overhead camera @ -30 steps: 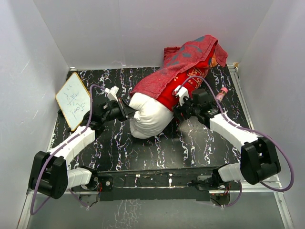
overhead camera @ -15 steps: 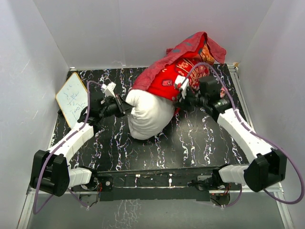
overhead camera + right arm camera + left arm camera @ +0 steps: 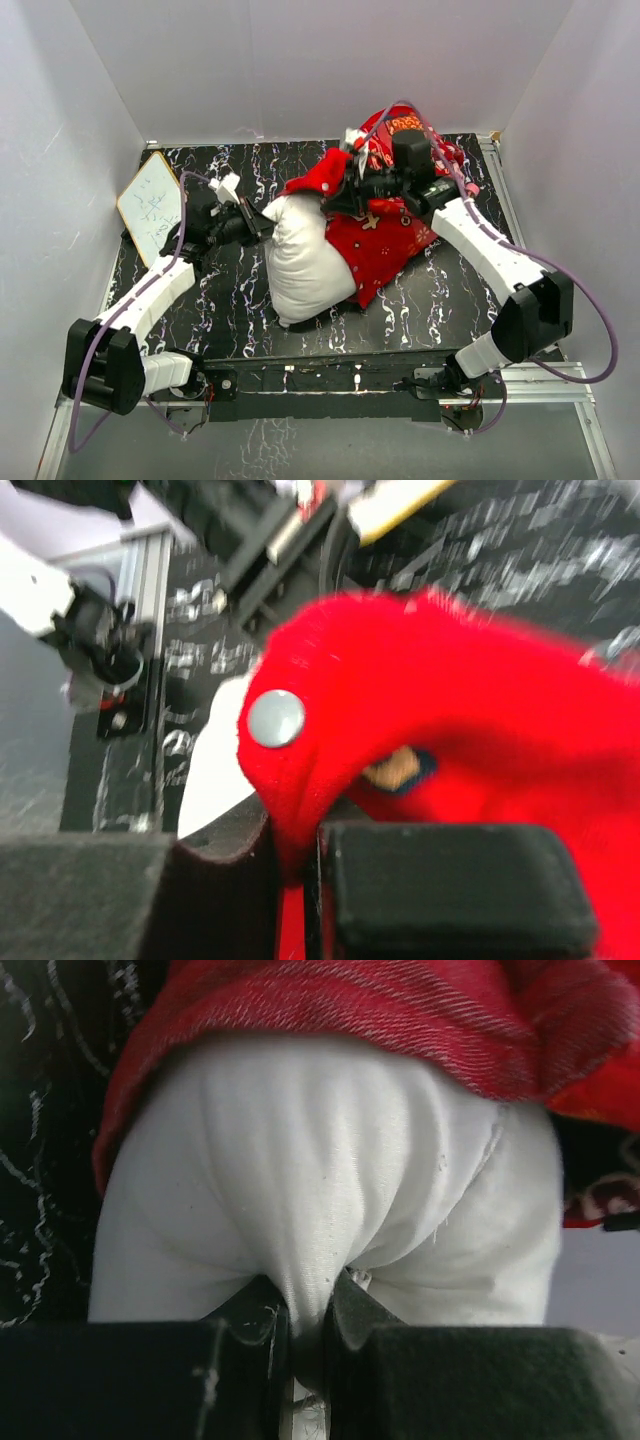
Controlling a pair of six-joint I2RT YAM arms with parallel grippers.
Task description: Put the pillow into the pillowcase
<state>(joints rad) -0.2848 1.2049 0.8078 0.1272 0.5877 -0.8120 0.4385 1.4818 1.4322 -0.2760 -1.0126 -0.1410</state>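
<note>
The white pillow [image 3: 300, 268] stands on the black table, its far end under the red pillowcase [image 3: 388, 245]. My left gripper [image 3: 262, 222] is shut on a pinch of the pillow's left side; in the left wrist view the white pillow [image 3: 330, 1180] bunches between the gripper's [image 3: 310, 1315] fingers, with the pillowcase hem [image 3: 350, 1010] above it. My right gripper [image 3: 345, 187] hovers over the pillow's far end. It is shut on the pillowcase edge [image 3: 450, 710] by a metal snap [image 3: 275, 718], as the right wrist view of the gripper [image 3: 300, 855] shows.
A small wood-framed whiteboard [image 3: 152, 205] leans at the table's left edge beside the left arm. White walls close in the left, back and right sides. The arms' base rail [image 3: 320, 375] runs along the near edge.
The right gripper closed on the pillowcase edge and swung up and left over the pillow. The pillowcase dropped from the back wall onto the table. The left gripper kept its hold.
</note>
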